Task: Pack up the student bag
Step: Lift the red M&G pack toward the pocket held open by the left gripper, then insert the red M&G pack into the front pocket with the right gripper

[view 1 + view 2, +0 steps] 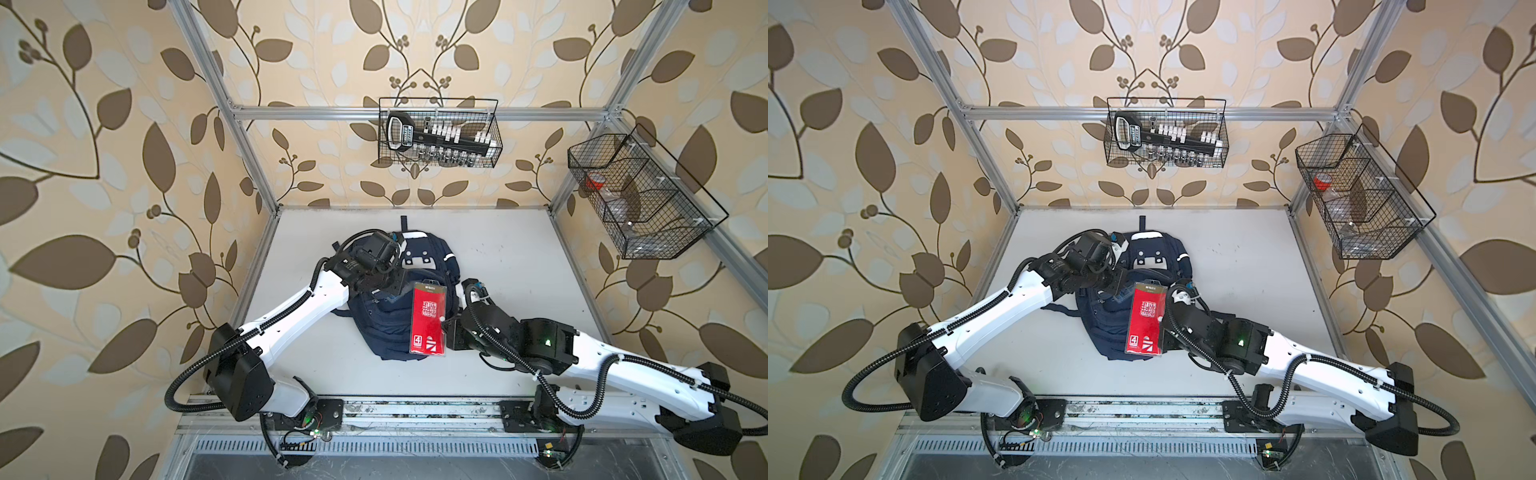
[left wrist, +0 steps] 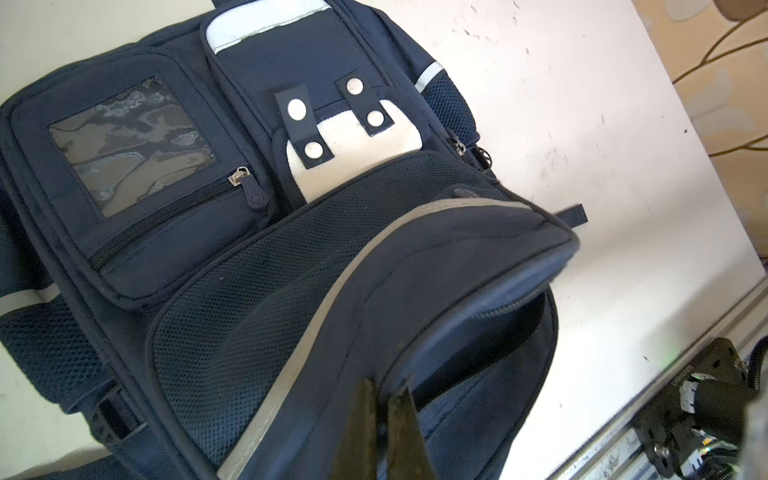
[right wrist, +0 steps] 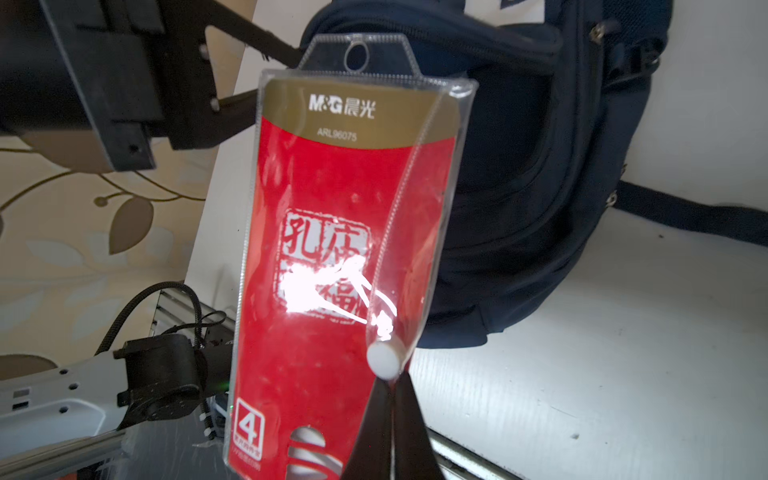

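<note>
The left tool (image 2: 384,392) has its two dark fingers (image 2: 405,419) pressed together on the padded, grey-piped rim of the large navy-blue fabric student bag (image 2: 208,291), pinching that rim so that it stands raised off the rest of the bag, with a dark gap (image 2: 511,332) showing beneath it. Beyond the pinched rim, the bag's front shows a mesh panel, a zipped pocket with a clear window and a white patch crossed by two snap-fastened tabs. The right tool (image 3: 390,388) is likewise closed, clamped on the side edge of a flat clear plastic pouch (image 3: 332,249) that holds a red card with a gold top band, gripping just beside the pouch's white round snap. In both top views the pouch (image 1: 428,318) (image 1: 1145,320) is held over the bag's front, lengthwise along it, its hang-hole end toward the raised rim; whether that end touches the bag cannot be told from here. The bag (image 1: 376,328) (image 1: 1104,332) lies flat near the middle of the white counter (image 1: 507,266), with dark straps trailing from beneath it. Well behind the bag, on the leaf-patterned wall, hangs a black wire basket (image 1: 438,133) holding a socket set, and a second black wire basket (image 1: 640,195) hangs on the side frame, well apart from the bag.
</note>
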`<action>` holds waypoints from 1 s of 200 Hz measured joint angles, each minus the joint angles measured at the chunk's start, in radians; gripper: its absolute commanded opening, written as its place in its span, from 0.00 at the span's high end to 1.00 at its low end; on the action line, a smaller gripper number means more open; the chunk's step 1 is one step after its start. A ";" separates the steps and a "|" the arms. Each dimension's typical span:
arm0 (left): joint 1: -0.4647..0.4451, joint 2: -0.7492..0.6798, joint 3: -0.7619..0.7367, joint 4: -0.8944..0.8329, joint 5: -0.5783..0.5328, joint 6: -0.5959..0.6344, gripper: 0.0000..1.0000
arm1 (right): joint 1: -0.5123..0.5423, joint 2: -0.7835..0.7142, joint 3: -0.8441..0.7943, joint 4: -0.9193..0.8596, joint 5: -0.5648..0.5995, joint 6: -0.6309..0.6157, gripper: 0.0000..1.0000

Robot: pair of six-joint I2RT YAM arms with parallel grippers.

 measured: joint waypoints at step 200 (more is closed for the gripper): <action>-0.251 0.020 -0.028 -0.196 -0.309 0.097 0.25 | -0.133 0.127 -0.145 0.071 -0.042 0.172 1.00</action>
